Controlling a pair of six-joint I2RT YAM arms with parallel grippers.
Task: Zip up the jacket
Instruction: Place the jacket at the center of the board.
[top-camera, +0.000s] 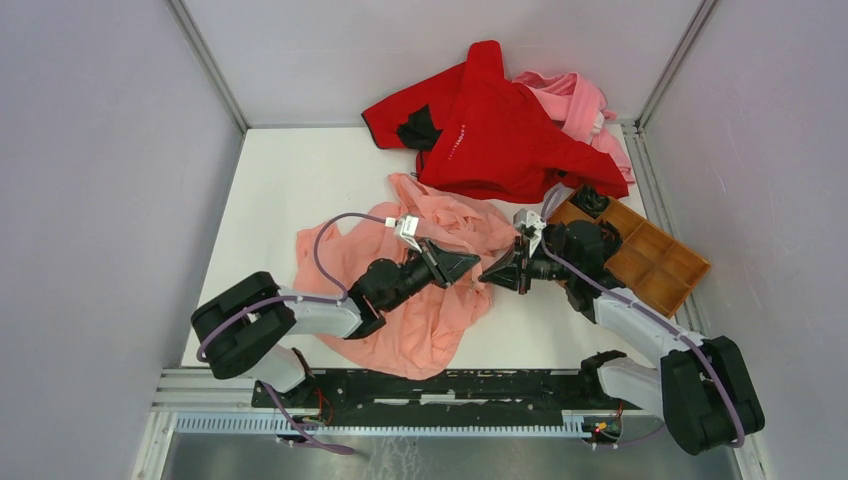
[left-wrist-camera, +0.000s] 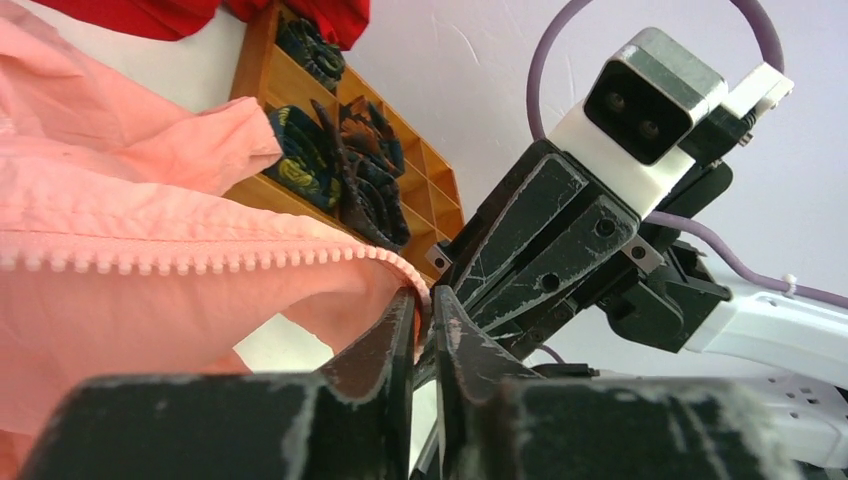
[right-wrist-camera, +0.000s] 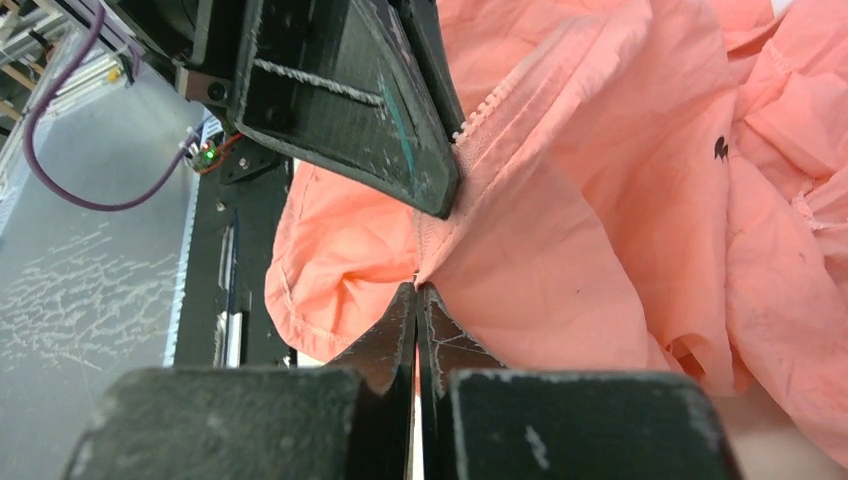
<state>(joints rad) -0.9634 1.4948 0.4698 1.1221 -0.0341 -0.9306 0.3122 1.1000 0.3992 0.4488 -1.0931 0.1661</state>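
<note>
At centre, two end effectors (top-camera: 468, 263) (top-camera: 488, 275) grip one jacket (top-camera: 420, 330).

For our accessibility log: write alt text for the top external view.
The left and right jaws meet, pinching the edge of a crumpled salmon-pink jacket. A red garment and a paler pink one lie behind it; a compartmented wooden tray sits at right.

Bare tabletop (top-camera: 285, 190) lies open at 9 to 10 o'clock of the jacket (top-camera: 425, 330) and at 5 o'clock. The red garment (top-camera: 500, 130) blocks 12 o'clock. At 3 o'clock the left gripper (top-camera: 470, 262) and right gripper (top-camera: 487, 272) meet tip to tip, with the wooden compartment tray (top-camera: 655, 262) beyond.
</note>
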